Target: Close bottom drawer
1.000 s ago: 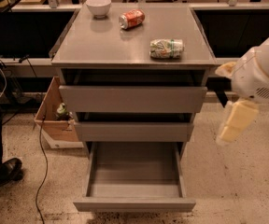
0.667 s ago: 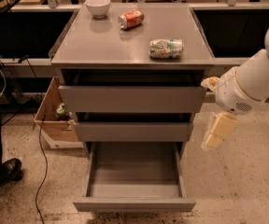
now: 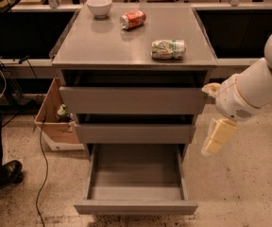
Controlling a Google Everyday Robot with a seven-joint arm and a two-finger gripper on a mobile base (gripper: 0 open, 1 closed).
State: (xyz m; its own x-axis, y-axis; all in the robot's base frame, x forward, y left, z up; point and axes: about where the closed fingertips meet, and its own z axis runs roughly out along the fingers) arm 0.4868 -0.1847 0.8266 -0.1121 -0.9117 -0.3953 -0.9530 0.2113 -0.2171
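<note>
The hand has come left and lower over the last second. It now hangs just right of the cabinet, beside the middle drawer front; it is open. Nearest, the bottom drawer stands pulled fully out, unmoved and untouched. So the approach is under way, the push not yet begun. Farther back, the counter carries a crushed can, a red can and a bowl.
</note>
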